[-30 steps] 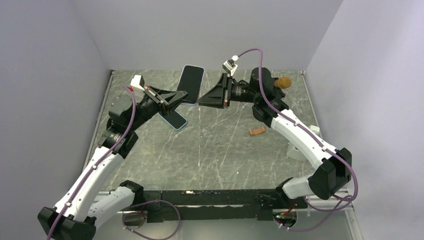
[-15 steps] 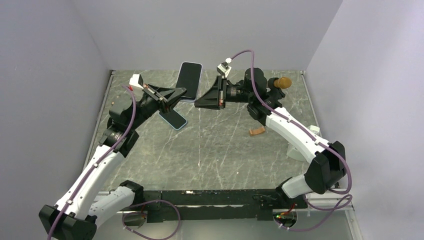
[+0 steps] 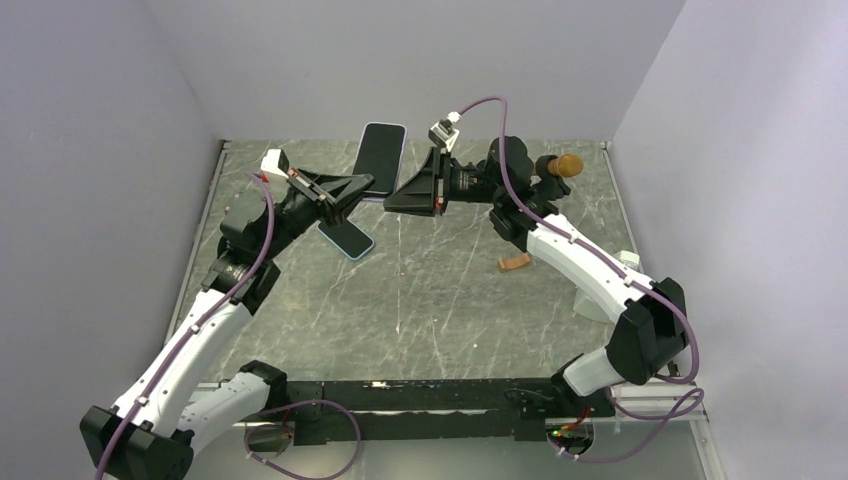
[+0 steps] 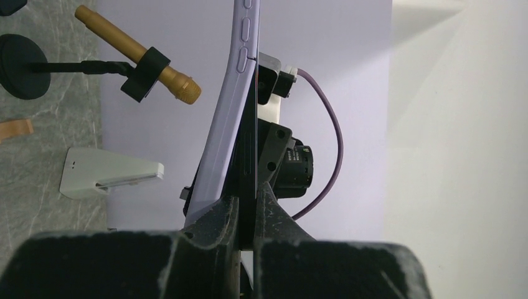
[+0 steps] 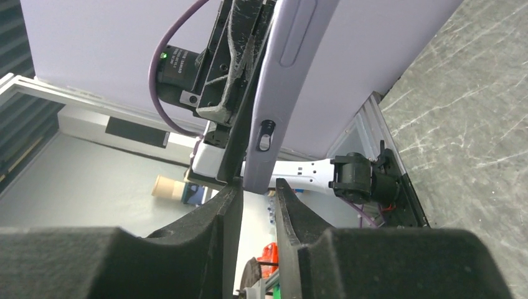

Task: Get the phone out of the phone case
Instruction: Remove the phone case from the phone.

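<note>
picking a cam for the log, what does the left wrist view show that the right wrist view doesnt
Only left wrist: a brown microphone and a white stand. Only right wrist: the right end effector astride the end of the lilac phone case, contact unclear. Both: that case edge-on, with the left end effector clamped on the phone.

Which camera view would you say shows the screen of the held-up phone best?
The top external view: the phone faces that camera, its dark screen almost fully visible. The left wrist view catches only the phone's thin dark edge beside the lilac case; the right wrist view shows mostly the case's side.
</note>
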Available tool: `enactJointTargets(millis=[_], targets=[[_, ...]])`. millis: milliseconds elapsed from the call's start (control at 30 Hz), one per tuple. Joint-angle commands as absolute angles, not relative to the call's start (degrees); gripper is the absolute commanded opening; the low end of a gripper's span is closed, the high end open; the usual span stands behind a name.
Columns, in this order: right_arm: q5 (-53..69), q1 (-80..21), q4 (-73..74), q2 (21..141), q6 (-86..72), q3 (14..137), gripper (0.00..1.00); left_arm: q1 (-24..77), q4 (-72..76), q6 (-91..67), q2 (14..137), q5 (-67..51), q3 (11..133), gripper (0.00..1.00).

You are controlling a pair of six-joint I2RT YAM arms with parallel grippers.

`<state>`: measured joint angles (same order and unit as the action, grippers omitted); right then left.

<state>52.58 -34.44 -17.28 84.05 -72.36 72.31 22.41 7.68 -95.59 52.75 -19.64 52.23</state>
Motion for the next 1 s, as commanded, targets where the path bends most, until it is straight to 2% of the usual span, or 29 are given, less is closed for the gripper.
enactJointTargets(millis=[0, 233, 433, 467, 500, 533, 567, 767, 833, 967], targets=[[51.5, -34.8, -19.9, 84.7, -72.4, 73.4, 0.3, 22.7, 15.1, -98.5, 52.2, -20.4, 53.6, 0.0], [48.1, -34.8, -16.9, 87.0, -70.6, 75.4, 0.26, 23.9, 13.4, -98.3, 50.9, -19.7, 53.1, 0.0], [45.7, -34.8, -16.6, 89.4, -69.5, 77.5, 0.28, 24.7, 11.7, -98.4, 49.6, -19.4, 52.5, 0.0], [45.4, -34.8, -16.3, 89.8, -69.2, 77.9, 0.24, 24.8, 11.6, -98.4, 49.4, -19.3, 52.3, 0.0], [44.7, -34.8, -15.5, 90.2, -68.6, 78.2, 0.14, 24.8, 11.7, -98.6, 49.3, -19.4, 52.1, 0.0], [43.6, -34.8, -13.2, 90.4, -67.1, 78.6, 0.03, 24.8, 12.0, -98.9, 49.1, -19.5, 51.8, 0.0], [41.8, -34.8, -9.0, 90.6, -64.7, 79.4, 0.0, 24.8, 12.2, -99.2, 49.1, -19.7, 51.7, 0.0], [20.6, -34.6, 26.0, 96.7, -40.5, 94.8, 0.0, 25.2, 10.0, -98.6, 49.4, -23.0, 52.5, 0.0], [15.5, -34.4, 31.1, 98.9, -36.1, 97.9, 0.0, 25.5, 9.2, -98.5, 48.5, -22.7, 51.8, 0.0], [14.5, -34.0, 33.6, 100.6, -32.4, 97.0, 0.0, 25.5, 4.8, -95.1, 45.5, -19.3, 50.7, 0.0]])
